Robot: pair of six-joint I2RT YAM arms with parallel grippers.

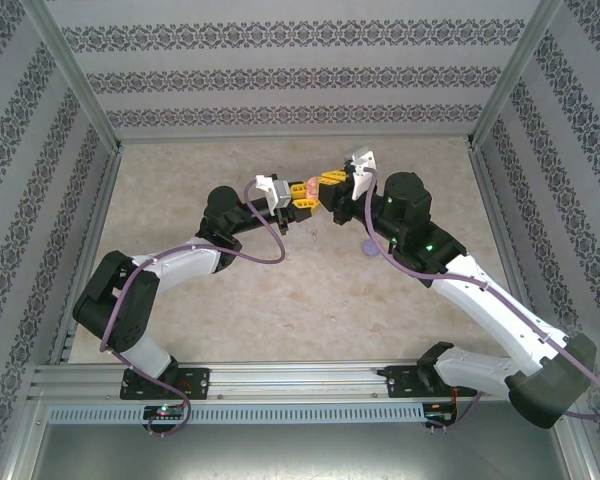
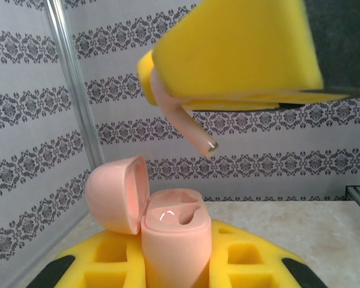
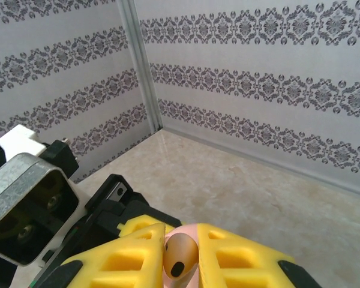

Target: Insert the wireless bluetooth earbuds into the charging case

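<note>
The charging case (image 2: 171, 246) was pale pink. The earbud (image 2: 192, 126) matched it, pale pink with a dark stem tip. The foam finger pads (image 3: 234, 258) were yellow, edged black. The walls (image 1: 280, 75) carried dark damask bands on white. The table (image 1: 310, 290) was marbled beige. The arms (image 1: 180, 262) were white and black, with purple cables (image 1: 276, 252).

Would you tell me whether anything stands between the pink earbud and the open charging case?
Nothing visible does. The pink earbud, pinched in the right gripper, hangs stem-down above the charging case; its lid is swung aside and only air separates them.
</note>
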